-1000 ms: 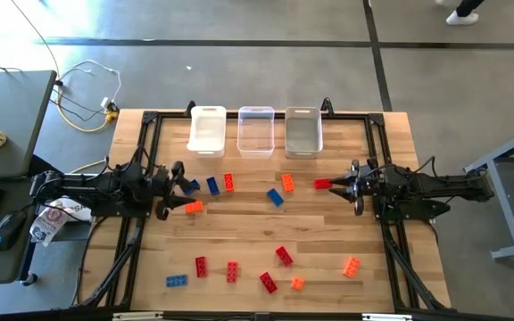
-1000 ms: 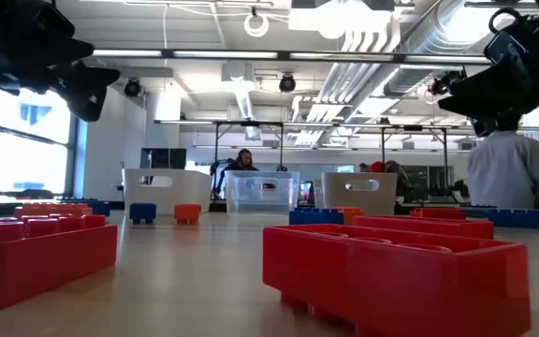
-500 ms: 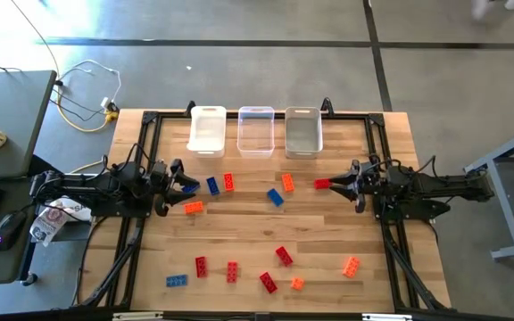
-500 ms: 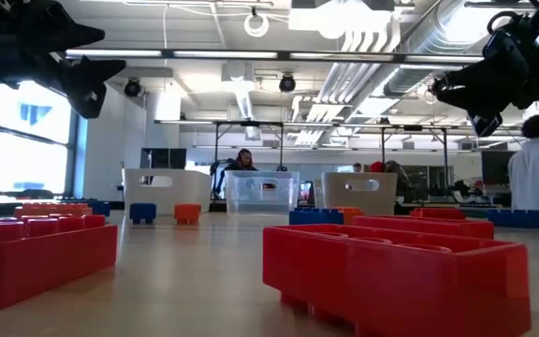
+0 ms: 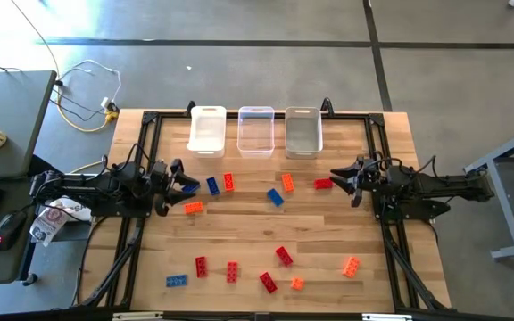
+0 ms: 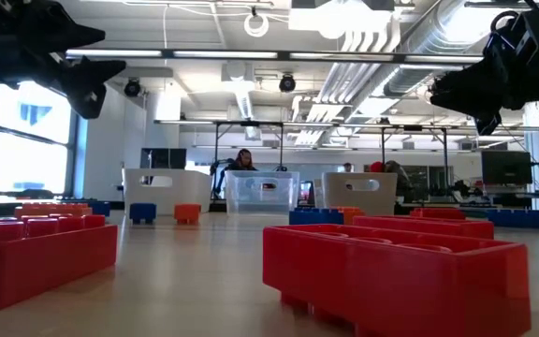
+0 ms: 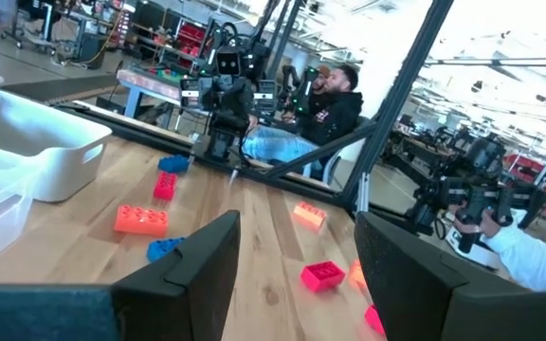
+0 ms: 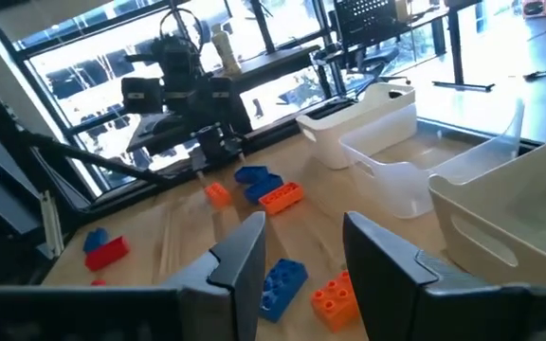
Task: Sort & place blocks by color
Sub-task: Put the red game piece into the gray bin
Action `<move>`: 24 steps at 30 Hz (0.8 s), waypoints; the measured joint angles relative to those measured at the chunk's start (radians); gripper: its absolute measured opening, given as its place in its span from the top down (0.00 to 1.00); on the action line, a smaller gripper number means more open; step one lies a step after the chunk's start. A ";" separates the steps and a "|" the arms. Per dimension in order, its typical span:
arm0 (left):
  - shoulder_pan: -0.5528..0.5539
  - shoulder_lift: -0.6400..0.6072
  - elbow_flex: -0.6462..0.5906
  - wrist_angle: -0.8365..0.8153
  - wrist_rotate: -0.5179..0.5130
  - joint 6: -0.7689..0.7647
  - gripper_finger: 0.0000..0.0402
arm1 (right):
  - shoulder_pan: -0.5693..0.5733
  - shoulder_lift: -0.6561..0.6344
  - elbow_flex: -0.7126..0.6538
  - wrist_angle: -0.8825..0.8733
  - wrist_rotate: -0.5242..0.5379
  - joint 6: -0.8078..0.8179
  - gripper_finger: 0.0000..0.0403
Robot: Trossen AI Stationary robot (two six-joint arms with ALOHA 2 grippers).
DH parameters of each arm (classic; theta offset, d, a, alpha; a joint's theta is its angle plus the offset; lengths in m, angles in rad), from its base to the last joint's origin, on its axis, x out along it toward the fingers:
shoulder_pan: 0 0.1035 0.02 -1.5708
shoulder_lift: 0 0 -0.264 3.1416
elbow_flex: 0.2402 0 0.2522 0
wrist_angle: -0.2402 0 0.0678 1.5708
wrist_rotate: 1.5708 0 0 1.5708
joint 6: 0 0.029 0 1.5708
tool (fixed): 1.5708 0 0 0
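Observation:
Several blue, orange and red blocks lie studs-up on the wooden table point(image 5: 239, 232). My left gripper point(image 5: 182, 178) hovers level at the table's left side, open, with nothing between its fingers point(image 7: 297, 227). A blue block point(image 5: 212, 185), an orange-red block point(image 5: 228, 182) and an orange block point(image 5: 194, 207) lie just ahead of it. At the right side my right gripper point(image 5: 337, 176) is also level above the table, narrowly open and empty point(image 8: 301, 227). A red block point(image 5: 323, 184) lies on the table just off its fingertips.
Three small bins stand in a row at the far edge: white point(image 5: 208, 129), clear point(image 5: 256, 130) and greyish point(image 5: 302, 132). More blocks lie mid-table point(image 5: 276, 197) and near the front edge point(image 5: 283, 256). A black frame point(image 5: 146, 143) borders the table.
My right gripper has swung its fingertips a little toward the table's far edge, staying above the red block's side. My left gripper has rolled slightly in place. No block has moved. A person behind the table has walked out of the low view.

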 joint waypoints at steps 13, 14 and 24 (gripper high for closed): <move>0.000 0.000 0.000 0.000 -0.097 -0.050 0.51 | 0.000 0.000 0.027 0.202 0.058 -0.257 0.66; 0.000 0.000 0.000 0.000 -0.097 -0.051 0.51 | 0.000 0.000 0.042 0.189 0.061 -0.265 0.64; 0.000 0.000 0.000 0.000 -0.098 -0.054 0.51 | 0.000 0.091 0.217 0.000 0.141 -0.266 0.47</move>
